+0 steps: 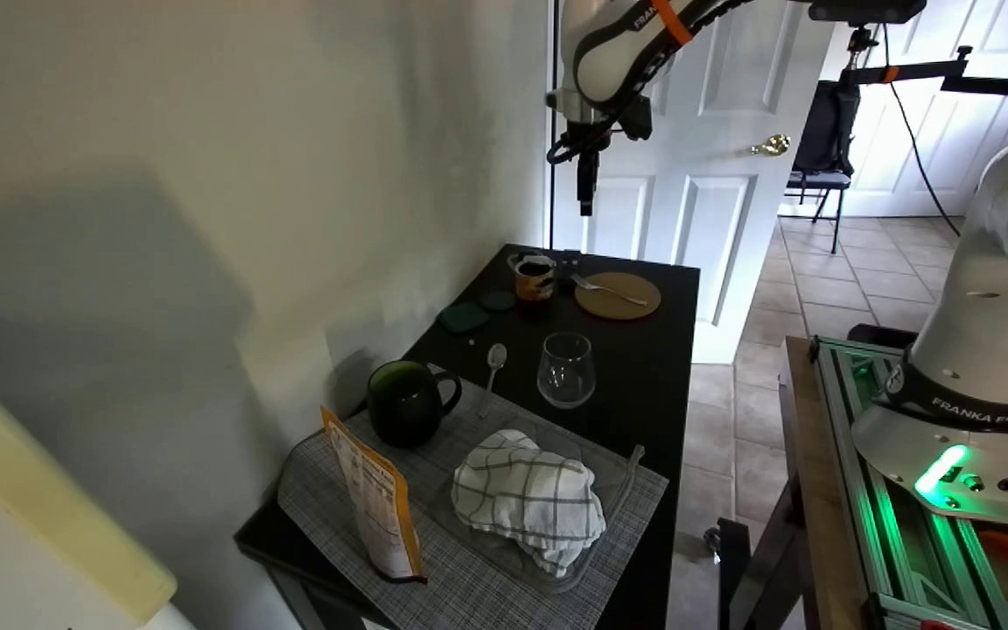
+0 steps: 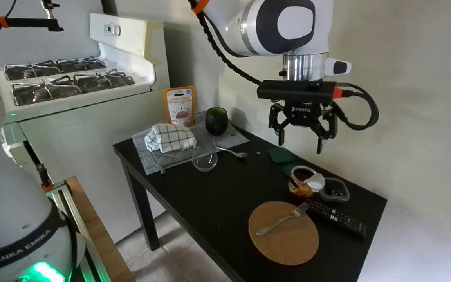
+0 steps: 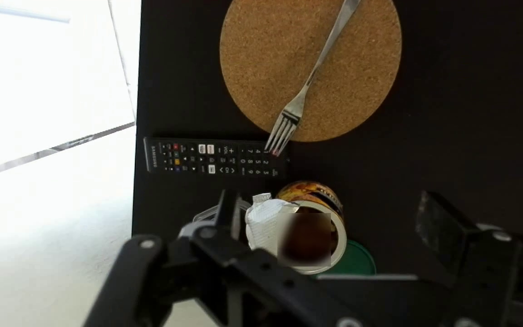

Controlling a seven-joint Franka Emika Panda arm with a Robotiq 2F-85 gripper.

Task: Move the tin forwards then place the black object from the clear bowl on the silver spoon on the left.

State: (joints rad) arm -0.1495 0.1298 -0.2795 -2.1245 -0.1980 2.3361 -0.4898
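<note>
In an exterior view, the claw [image 2: 300, 146] hangs above the counter [image 2: 217, 203], spread wide, holding nothing; the tin [image 2: 299, 190] stands at right, just left of the clear tub [image 2: 334, 199], the spoon [image 2: 240, 155] farther away, left.

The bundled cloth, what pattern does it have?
White with a grid of thin dark lines; the cloth shows best in an exterior view.

In an exterior view, a fork [image 2: 283, 219] lies on the near cork mat [image 2: 286, 246]; far left stands a gas stove [image 2: 92, 129].
</note>
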